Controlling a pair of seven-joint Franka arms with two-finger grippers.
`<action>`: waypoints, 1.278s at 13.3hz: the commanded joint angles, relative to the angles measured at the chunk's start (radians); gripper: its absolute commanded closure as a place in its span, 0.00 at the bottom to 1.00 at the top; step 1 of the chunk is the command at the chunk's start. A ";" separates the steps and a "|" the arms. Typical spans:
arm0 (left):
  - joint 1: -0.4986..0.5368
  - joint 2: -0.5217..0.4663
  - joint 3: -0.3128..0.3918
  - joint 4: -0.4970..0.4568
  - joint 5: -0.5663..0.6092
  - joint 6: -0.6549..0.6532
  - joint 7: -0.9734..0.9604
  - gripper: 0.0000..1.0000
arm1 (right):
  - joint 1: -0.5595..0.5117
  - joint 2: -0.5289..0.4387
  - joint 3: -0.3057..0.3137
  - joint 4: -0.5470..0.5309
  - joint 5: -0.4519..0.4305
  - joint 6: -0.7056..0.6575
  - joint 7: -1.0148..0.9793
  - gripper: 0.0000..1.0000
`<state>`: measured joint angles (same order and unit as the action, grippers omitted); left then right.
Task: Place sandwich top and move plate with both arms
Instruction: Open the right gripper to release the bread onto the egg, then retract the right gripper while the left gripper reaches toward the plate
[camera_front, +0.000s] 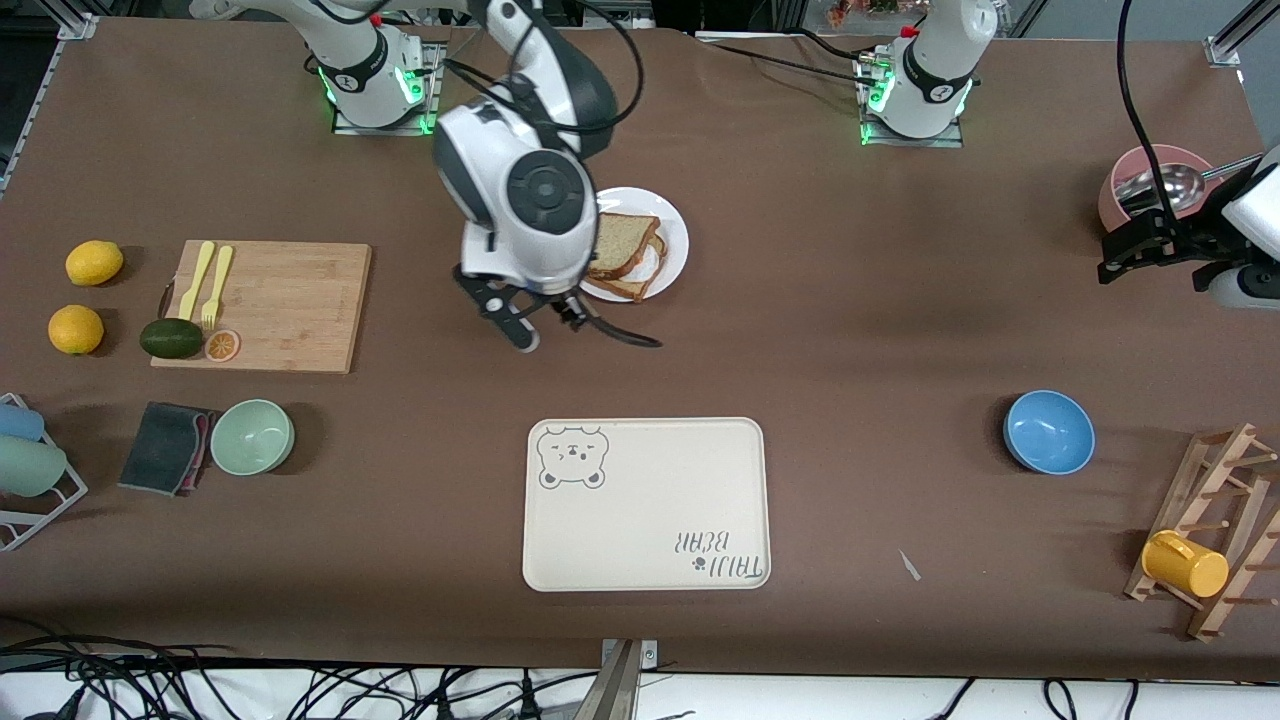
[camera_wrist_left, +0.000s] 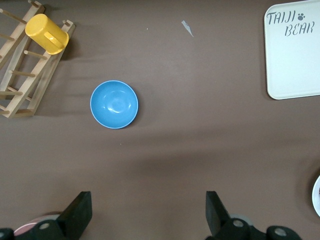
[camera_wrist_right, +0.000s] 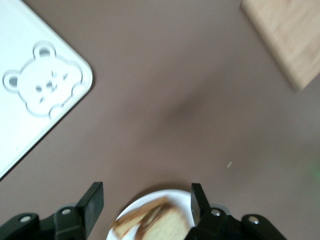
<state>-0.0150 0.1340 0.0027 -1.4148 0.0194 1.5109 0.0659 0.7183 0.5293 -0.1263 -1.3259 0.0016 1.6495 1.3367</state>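
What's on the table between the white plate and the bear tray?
Nothing. Between the plate and the tray is bare brown table, shown in the front view.

Robotics lab; bolted arm bases, loose cables

A brown table carries everything. The cream tray lies at its centre, with the plate at 12 o'clock of it. The cutting board is at 10, the green bowl at 9, the blue bowl at 3.
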 joint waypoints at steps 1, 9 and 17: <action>-0.003 0.022 0.003 0.008 -0.036 -0.001 -0.003 0.00 | 0.001 -0.049 -0.119 -0.009 0.011 -0.052 -0.263 0.14; 0.026 0.065 0.008 -0.019 -0.195 0.034 -0.001 0.00 | 0.001 -0.086 -0.500 -0.009 0.144 -0.094 -0.998 0.06; 0.047 0.056 0.010 -0.263 -0.462 0.101 0.018 0.00 | 0.001 -0.086 -0.766 -0.009 0.259 -0.094 -1.478 0.00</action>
<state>0.0305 0.2151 0.0104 -1.5742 -0.3527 1.5779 0.0667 0.7045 0.4605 -0.8577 -1.3273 0.2397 1.5646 -0.0860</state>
